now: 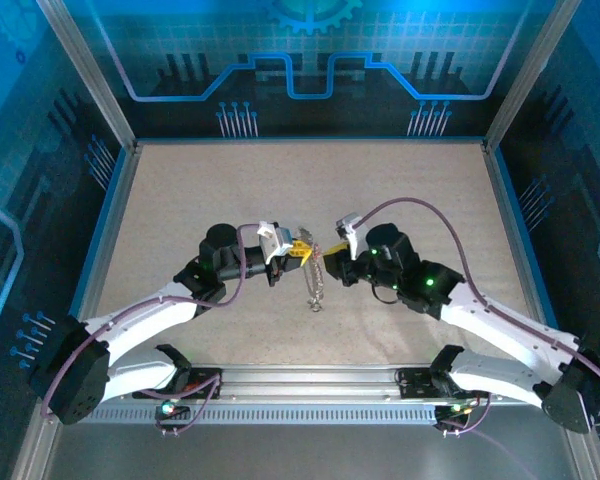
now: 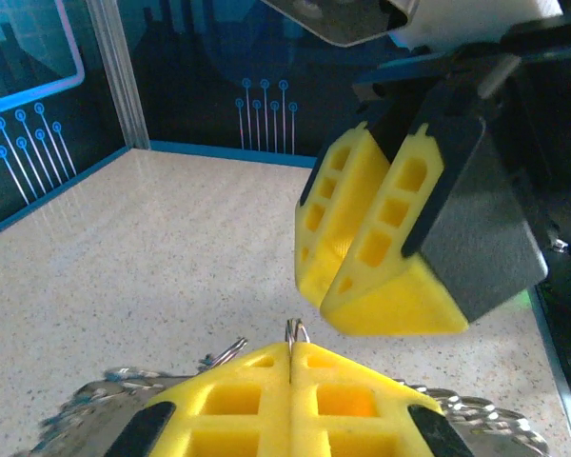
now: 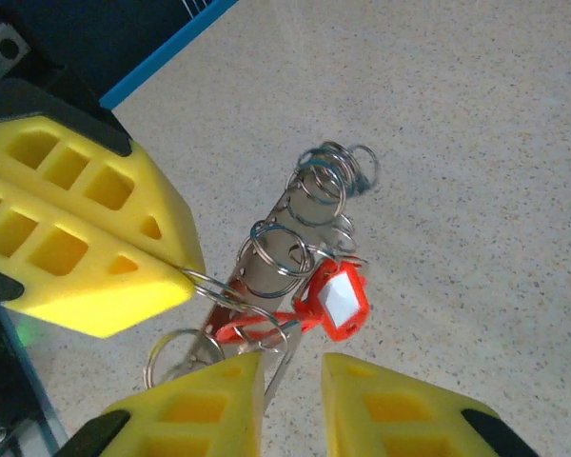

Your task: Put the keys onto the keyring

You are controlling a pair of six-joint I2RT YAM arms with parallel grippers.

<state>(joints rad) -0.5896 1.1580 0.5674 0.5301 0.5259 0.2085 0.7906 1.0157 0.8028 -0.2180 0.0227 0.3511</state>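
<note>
Both arms bend inward over the desk's (image 1: 230, 180) middle. The left gripper (image 2: 291, 354) clamps the keyring (image 3: 319, 186); the right gripper (image 3: 292, 367) stands slightly apart by a red key (image 3: 341, 300) tag.

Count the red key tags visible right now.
1: a red tag hanging among the wire rings, just beyond the right hand. More may be hidden in the bunch.

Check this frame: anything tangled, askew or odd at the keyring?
Yes. The keyring is no clean loop: a string of linked wire rings trails from the shut left hand. A red tag sits caught among those rings, just ahead of the right hand, whose jaws stand apart.
</note>
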